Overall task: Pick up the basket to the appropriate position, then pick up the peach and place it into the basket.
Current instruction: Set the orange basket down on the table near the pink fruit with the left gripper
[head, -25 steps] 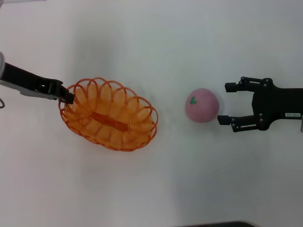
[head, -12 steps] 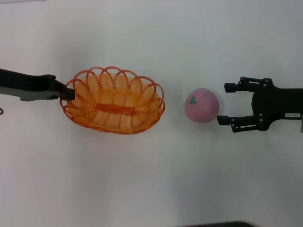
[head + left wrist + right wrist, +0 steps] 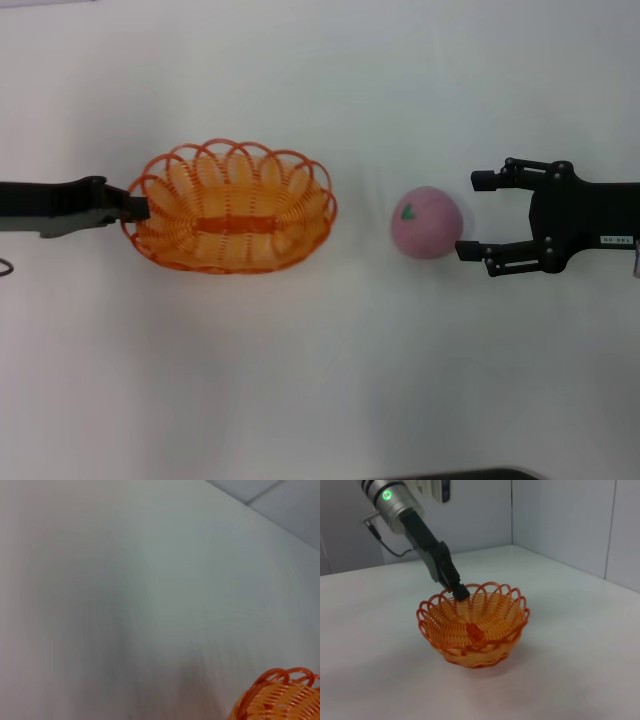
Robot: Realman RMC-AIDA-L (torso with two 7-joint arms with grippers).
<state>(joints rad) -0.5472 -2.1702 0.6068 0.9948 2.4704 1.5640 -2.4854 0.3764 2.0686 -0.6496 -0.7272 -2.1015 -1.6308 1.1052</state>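
The orange basket (image 3: 230, 206) sits left of centre on the white table, long side across the view. My left gripper (image 3: 138, 208) is shut on its left rim. The basket also shows in the right wrist view (image 3: 472, 625), with the left gripper (image 3: 459, 593) pinching its far rim, and a bit of its rim shows in the left wrist view (image 3: 277, 696). The pale-pink peach (image 3: 427, 222) with a green leaf mark lies right of the basket. My right gripper (image 3: 474, 214) is open just right of the peach, level with it, its fingertips (image 3: 482, 180) close beside it.
The white table (image 3: 320, 380) extends around everything. A dark edge (image 3: 450, 474) shows at the near border. Grey wall panels (image 3: 560, 520) stand behind the table in the right wrist view.
The left gripper has swung the basket round from slanted to level and drawn it slightly left. The right gripper and peach have stayed put.
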